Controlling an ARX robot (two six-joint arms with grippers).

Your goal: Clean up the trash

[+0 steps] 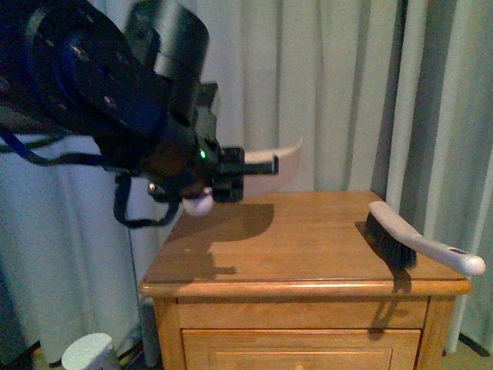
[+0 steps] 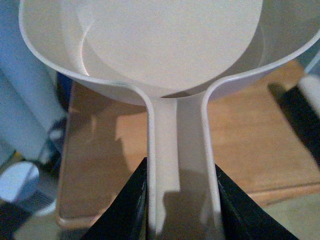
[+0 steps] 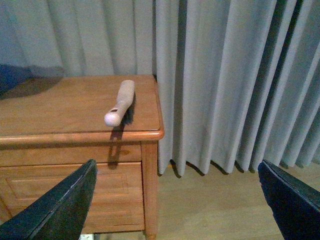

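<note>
While tight on the smooth white dustpan handle (image 2: pixel 177 145), left pincer (image 2: pixel 180 169); right pincer (image 3: pixel 176 167) apart.

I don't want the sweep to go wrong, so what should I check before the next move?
1. Left gripper shut on the dustpan handle: ok.
2. Right gripper open and empty, free for the brush: ok.
3. Brush lying free at the table right edge, handle overhanging: ok.
4. Dustpan resting on the tabletop: not ok, it is held in the air.
5. Trash located: cannot tell; a small white lump shows below the left arm, but it is unclear what it is.
</note>
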